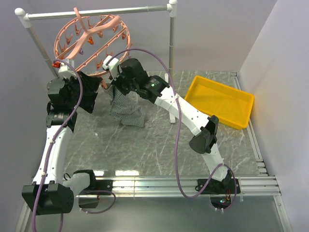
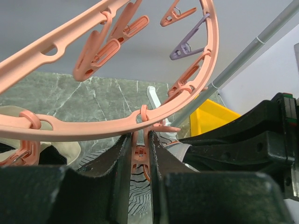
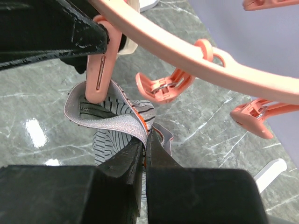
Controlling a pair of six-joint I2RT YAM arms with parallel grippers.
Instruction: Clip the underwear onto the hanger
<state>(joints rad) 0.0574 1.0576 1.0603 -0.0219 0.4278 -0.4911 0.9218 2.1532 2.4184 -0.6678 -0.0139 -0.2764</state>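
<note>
There's the left gripper (image 2: 139, 137) squeezing a pink clip (image 2: 139, 159) under the hanger (image 2: 93, 133); just beside it, the right gripper (image 3: 145, 140) is clenched on the underwear (image 3: 112, 122) waistband, cloth dangling below.

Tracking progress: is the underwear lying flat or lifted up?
Lifted: the right gripper pinches the underwear by its waistband, fabric draping down.

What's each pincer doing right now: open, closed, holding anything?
Left pincer: closed, squeezing a pink clip.
Right pincer: closed, holding the underwear by its waistband.
</note>
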